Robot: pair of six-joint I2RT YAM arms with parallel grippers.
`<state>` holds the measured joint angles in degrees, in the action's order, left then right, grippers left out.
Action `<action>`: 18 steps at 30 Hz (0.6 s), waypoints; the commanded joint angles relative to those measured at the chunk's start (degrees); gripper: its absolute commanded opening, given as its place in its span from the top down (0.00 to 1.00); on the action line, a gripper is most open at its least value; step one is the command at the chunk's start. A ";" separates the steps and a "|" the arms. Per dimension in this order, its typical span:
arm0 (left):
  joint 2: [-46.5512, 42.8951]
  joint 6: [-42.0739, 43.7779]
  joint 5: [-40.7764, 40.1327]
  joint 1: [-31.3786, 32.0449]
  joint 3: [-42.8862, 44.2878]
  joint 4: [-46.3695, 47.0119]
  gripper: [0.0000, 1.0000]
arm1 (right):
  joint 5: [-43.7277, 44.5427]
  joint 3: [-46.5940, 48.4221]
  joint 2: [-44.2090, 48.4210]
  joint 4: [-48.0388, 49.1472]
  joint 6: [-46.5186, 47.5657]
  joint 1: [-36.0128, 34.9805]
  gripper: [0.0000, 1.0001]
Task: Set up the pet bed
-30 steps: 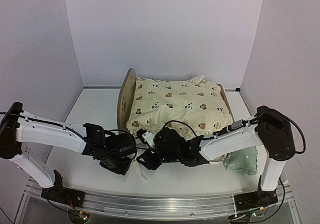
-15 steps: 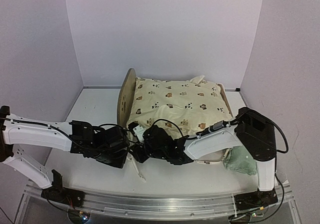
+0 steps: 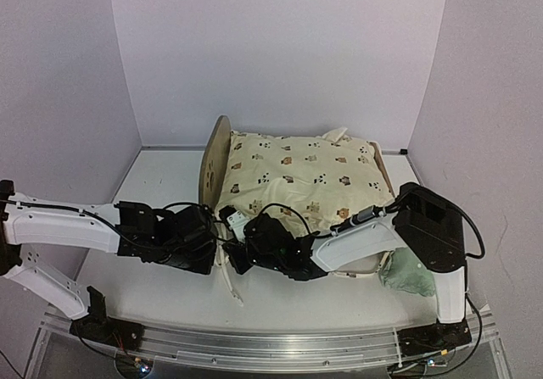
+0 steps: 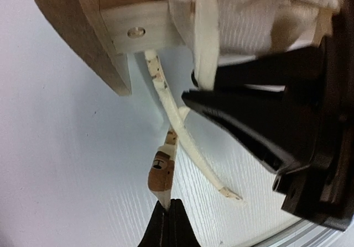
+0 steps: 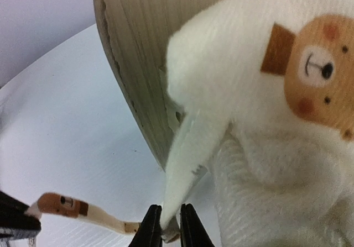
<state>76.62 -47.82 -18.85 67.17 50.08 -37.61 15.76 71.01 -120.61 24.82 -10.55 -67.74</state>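
From above, the pet bed sits mid-tabletop, a bear-print cushion filling it, both arms reaching its near left corner. Left wrist: the left fingers pinch a bear-print tie by its tip. Right wrist: the right fingers stand part open around a plain cream tie beside the headboard.

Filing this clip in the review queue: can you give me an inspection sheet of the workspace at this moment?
Surface: white table, bed standing on it.
Job's things: pet bed, bear-print cushion lying on it.
Clutter: mint pillow on the table by the right arm.
Grippers: left gripper shut on printed tie; right gripper part open around white tie.
Cables: black loops over both arms.
Surroundings: plain walls.
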 commanded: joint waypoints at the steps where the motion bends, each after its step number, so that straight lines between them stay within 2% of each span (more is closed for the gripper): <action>1: -2.23 3.41 -2.09 -3.74 -0.71 8.78 1.00 | -2.48 -2.30 3.72 1.57 0.45 0.16 0.86; 6: -0.56 7.92 0.90 -7.51 -1.65 14.39 1.00 | -4.46 -3.41 4.57 2.02 0.90 0.16 0.84; 8: 0.05 9.53 2.26 -8.62 -1.72 15.67 1.00 | -5.50 -3.92 5.23 2.13 1.62 0.27 0.76; 9: 0.30 10.00 2.91 -9.00 -1.59 16.02 1.00 | -6.33 -4.34 5.77 2.09 2.14 0.37 0.66; 12: 0.98 11.15 3.44 -9.16 -1.18 16.68 1.00 | -9.03 -6.24 8.13 2.06 2.69 1.38 0.51; 15: 1.66 11.66 3.39 -9.25 -0.73 16.50 1.00 | -10.59 -8.75 9.94 2.14 2.46 3.15 0.53; 18: 1.83 11.89 3.85 -9.30 -0.91 16.88 1.00 | -10.61 -9.72 9.80 2.16 2.07 5.20 0.66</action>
<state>77.86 -37.81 -15.69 58.28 48.88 -22.71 7.36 62.49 -113.65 24.86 -8.48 -65.16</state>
